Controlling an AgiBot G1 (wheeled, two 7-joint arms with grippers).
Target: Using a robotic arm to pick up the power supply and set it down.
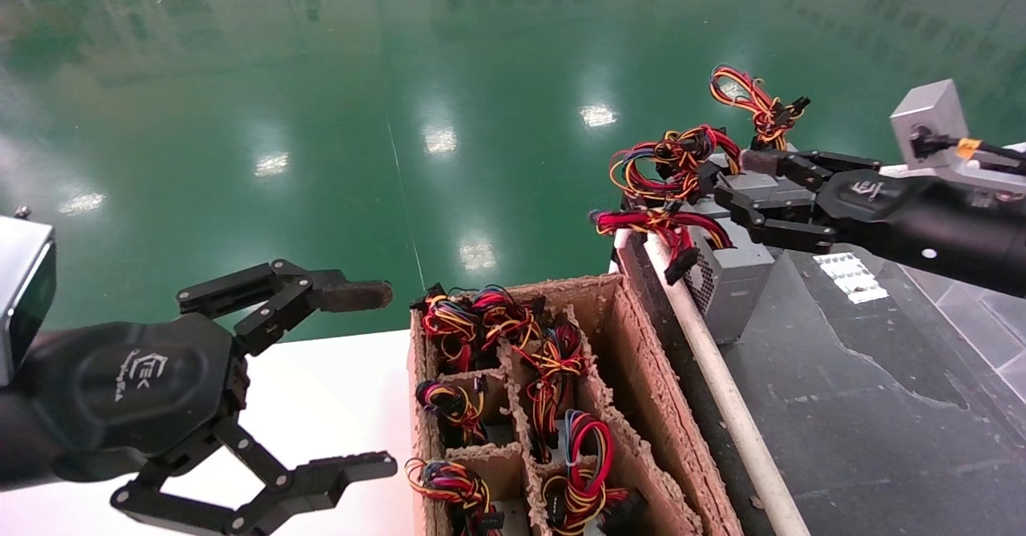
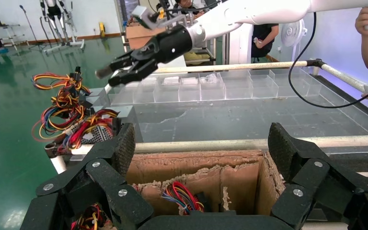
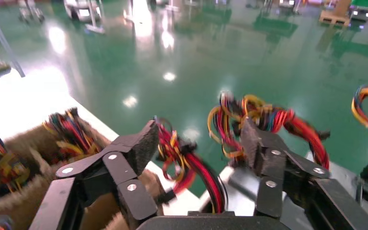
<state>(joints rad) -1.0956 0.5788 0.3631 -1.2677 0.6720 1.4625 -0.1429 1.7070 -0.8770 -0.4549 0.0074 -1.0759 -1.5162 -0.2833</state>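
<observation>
Power supply (image 1: pixel 733 276) sitting at the far left corner of the dark table (image 1: pixel 866 392), hard against the white edge rail (image 1: pixel 725 396), honeycomb vent side facing the cardboard crate (image 1: pixel 633 376). Red, yellow and black wires (image 1: pixel 661 223) spilling off the corner over the green floor (image 1: pixel 401 79). More grey boxes with wire coils just behind it, one coil carrying blue strands (image 1: pixel 669 159).

Right claw (image 1: pixel 733 183) hovering over that corner, fingers spread moderately with nothing between them; in the right wrist view the pads (image 3: pixel 141 143) bracketing blurred red wires, not pinching them. Hard to tell whether a fingertip brushes the box top.

Left claw (image 1: pixel 365 380) parked high beside the crate, over a white surface (image 1: pixel 337 392), jaws spread wide and holding nothing.

Crate divided into cells, most stuffed with further wired units (image 1: pixel 553 368); one long cell nearest the table showing bare.

Judged progress: box set down on the table and let go, so the carry looks complete for this unit; remaining would be clearing the claw away, and possibly fetching another from the crate. Equally readable as a claw just arriving to grasp — cannot say for certain.

White logo on each claw's palm (image 1: pixel 148 368), letters too small to read. Pale patterned sticker (image 1: pixel 851 276) on the table, no legible text.
</observation>
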